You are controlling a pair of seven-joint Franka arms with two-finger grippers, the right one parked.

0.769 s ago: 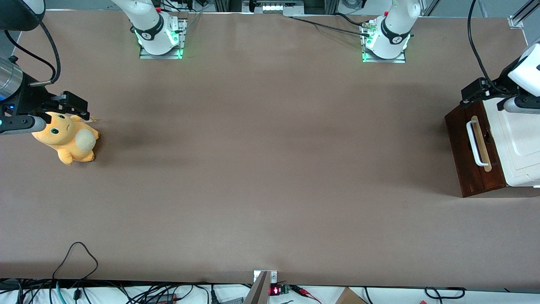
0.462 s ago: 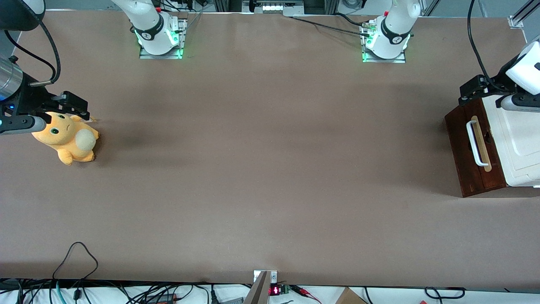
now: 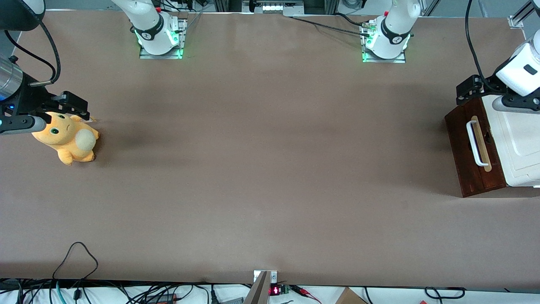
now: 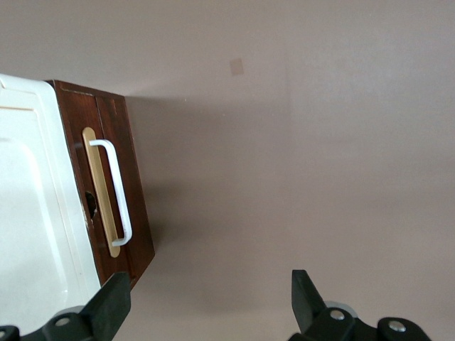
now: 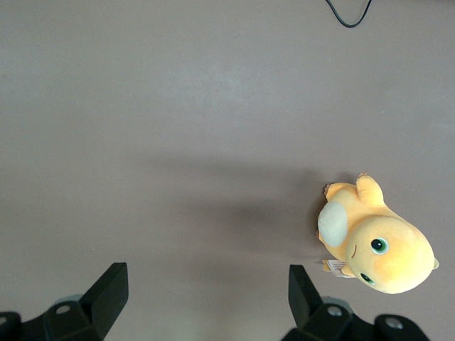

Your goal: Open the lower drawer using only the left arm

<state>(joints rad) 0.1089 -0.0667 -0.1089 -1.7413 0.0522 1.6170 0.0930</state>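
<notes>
Front view | brown table | fingers open above table, near lower drawer

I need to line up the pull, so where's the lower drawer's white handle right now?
The white handle sits on the lower drawer at the working arm's end of the table; the open gripper hangs just above the drawer's corner farther from the front camera.

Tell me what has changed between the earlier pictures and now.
The left arm and its gripper moved slightly toward the table's middle, above the drawer unit's corner, fingers open and empty. The lower drawer stayed shut; the plush toy did not move.
</notes>
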